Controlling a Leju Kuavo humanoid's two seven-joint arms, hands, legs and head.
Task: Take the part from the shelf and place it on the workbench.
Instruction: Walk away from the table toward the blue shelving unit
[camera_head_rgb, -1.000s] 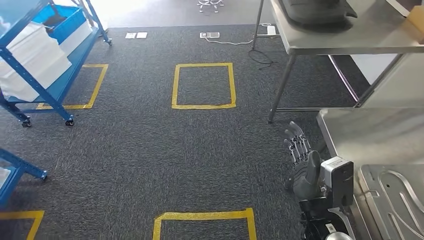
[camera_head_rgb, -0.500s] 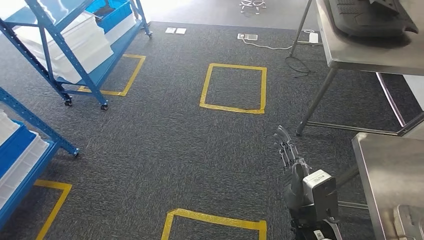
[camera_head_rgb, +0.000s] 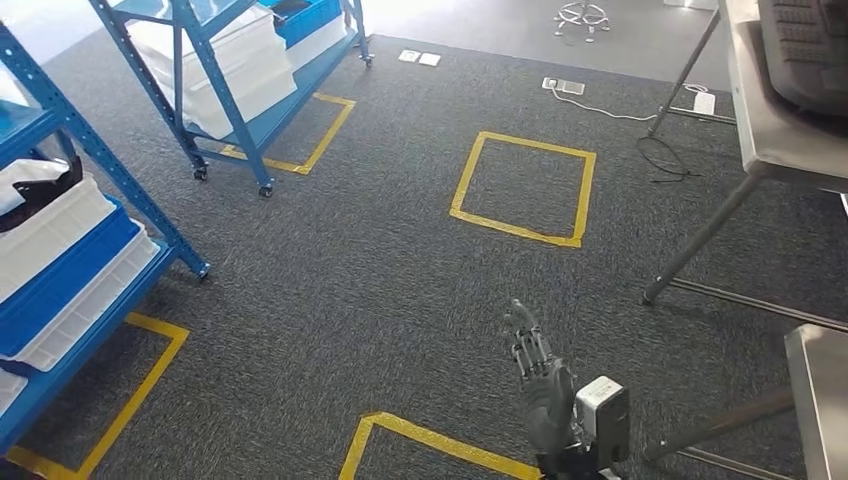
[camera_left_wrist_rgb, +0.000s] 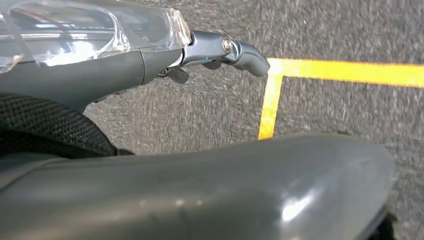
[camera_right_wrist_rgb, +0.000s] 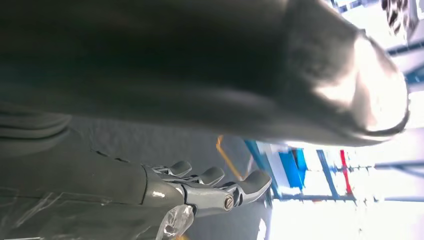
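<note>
My right hand (camera_head_rgb: 541, 377) hangs low over the carpet with its fingers stretched out and apart, holding nothing. The right wrist view has the same hand (camera_right_wrist_rgb: 200, 190) empty, with blue shelving far behind it. My left hand (camera_left_wrist_rgb: 210, 47) also holds nothing, its fingers straight above the carpet and a yellow tape corner (camera_left_wrist_rgb: 272, 80). A blue shelf (camera_head_rgb: 95, 165) stands at the left with white and blue bins (camera_head_rgb: 60, 260); something dark (camera_head_rgb: 45, 185) lies in the upper white bin. A corner of the steel workbench (camera_head_rgb: 822, 385) shows at the lower right.
A second blue shelf (camera_head_rgb: 215, 95) with white bins stands on wheels at the back left. A steel table (camera_head_rgb: 765, 130) on thin legs is at the upper right, with cables (camera_head_rgb: 665, 155) on the floor beside it. Yellow tape squares (camera_head_rgb: 525, 190) mark the dark carpet.
The camera has swung left: the shelves have come further into the picture and the workbench has slid off to the right. My right hand still hangs empty.
</note>
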